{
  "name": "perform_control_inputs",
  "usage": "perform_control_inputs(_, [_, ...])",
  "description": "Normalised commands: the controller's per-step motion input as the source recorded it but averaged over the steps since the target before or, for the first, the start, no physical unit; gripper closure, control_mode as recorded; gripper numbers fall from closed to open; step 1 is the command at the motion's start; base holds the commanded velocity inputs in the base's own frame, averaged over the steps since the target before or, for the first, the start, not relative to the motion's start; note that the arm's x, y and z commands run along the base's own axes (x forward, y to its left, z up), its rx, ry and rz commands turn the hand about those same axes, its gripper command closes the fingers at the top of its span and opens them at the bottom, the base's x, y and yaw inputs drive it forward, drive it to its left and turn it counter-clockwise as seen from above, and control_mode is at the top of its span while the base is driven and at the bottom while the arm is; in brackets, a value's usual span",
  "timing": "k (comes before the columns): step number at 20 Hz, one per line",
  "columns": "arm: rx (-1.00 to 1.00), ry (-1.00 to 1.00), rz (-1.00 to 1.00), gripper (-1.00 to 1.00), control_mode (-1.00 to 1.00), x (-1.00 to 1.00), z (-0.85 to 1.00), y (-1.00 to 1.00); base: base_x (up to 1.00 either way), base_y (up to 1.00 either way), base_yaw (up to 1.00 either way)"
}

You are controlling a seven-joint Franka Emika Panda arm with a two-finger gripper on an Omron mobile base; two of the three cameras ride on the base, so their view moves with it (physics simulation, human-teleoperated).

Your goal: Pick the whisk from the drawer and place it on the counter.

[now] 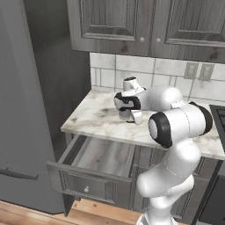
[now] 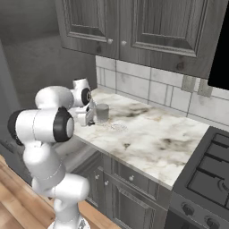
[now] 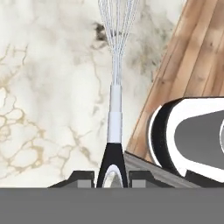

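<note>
The white arm folds its elbow forward and reaches left over the marble counter (image 1: 94, 116), its pincer (image 1: 128, 115) pointing down above the slab near the left end, above the open drawer (image 1: 99, 160) below. The hand view shows the pincer (image 3: 112, 177) clenched on the whisk's (image 3: 114, 118) dark handle, the silver wire head stretching away over the veined stone, with wood flooring beyond the counter edge. The right base view alone brings in a short grey cup (image 2: 102, 112) standing on the counter just beside the pincer (image 2: 88, 117); the stovetop (image 2: 208, 156) shows at far right in both base views.
</note>
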Motion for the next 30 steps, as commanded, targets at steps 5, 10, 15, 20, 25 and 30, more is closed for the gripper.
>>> perform_control_inputs(5, [0.09,0.06,0.02,1.00,-1.00,0.69,-0.24,-0.56,0.00,0.00,0.00])
perform_control_inputs(10, [0.00,0.00,0.03,1.00,-1.00,0.51,-0.35,-0.27,0.00,0.00,0.00])
perform_control_inputs(15, [0.00,0.00,0.00,1.00,-1.00,0.43,-0.52,-0.40,0.00,0.00,0.00])
perform_control_inputs(20, [0.01,0.00,0.00,-1.00,-1.00,0.43,-0.64,-0.43,0.00,0.00,0.00])
perform_control_inputs(25, [0.01,-0.07,0.03,-1.00,-1.00,0.04,-0.23,-0.11,0.00,0.00,0.00])
perform_control_inputs(30, [0.01,-0.14,0.02,-1.00,-1.00,-0.93,0.20,0.05,0.00,0.00,0.00])
